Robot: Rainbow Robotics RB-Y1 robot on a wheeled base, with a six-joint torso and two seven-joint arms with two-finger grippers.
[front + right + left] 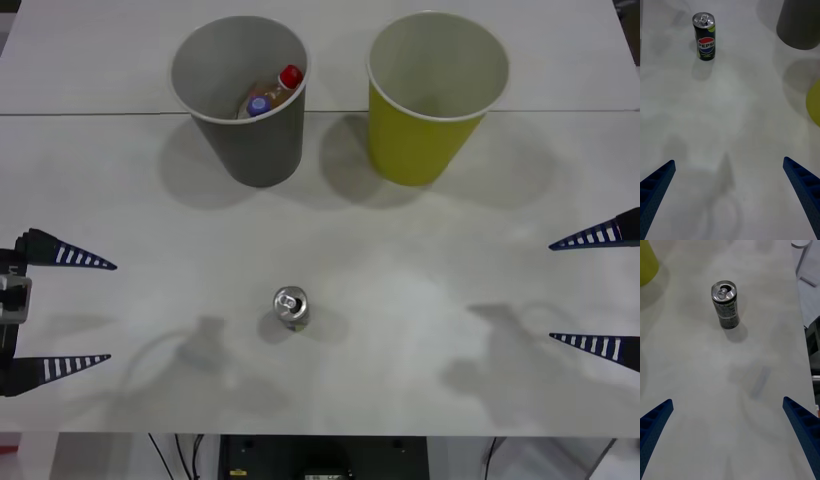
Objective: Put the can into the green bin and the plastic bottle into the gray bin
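Front view: the can (291,307) stands upright on the white tabletop (420,230), well apart from both bins. Beyond the can and to its left is the gray bin (240,92), with a red-capped bottle (272,92) lying inside. Beyond the can and to its right is the green bin (437,92), its inside bare. The bottle half looks done, so the can is the step in hand. The left claw (62,312) hangs well left of the can, the right claw (597,290) well right of it, both spread wide and holding nothing.

Right wrist view: the can (705,36) shows its logo, with bare tabletop between it and the right claw (730,187). The gray bin (799,24) and a sliver of the green bin (814,103) sit off to one side of the can.

Left wrist view: the can (726,304) stands beyond the left claw (728,427), with nothing between. The tabletop's front edge runs fairly close to the can, so a sideways approach should be gentle. Next, one claw must straddle the can, close, then lift above the green bin's rim.
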